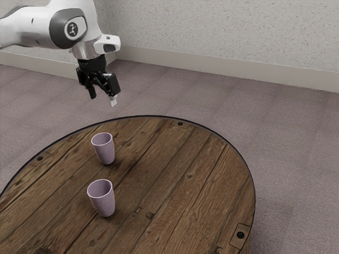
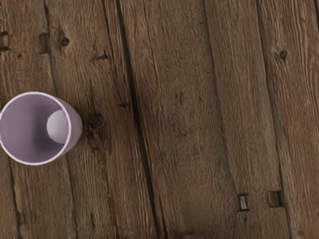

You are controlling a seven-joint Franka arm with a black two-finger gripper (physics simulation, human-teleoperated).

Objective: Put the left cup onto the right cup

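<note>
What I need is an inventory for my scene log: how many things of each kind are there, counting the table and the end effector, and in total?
Lilac cups: 2
Wooden table: 1
End effector: 1
Total: 4

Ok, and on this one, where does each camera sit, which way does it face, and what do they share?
Exterior view: raised at the arm's side, looking down on the round table, far cup and near cup; arm and open gripper show upper left.
Wrist view: on the hand, facing straight down at planks and one cup.
Shared: the table and one cup.
</note>
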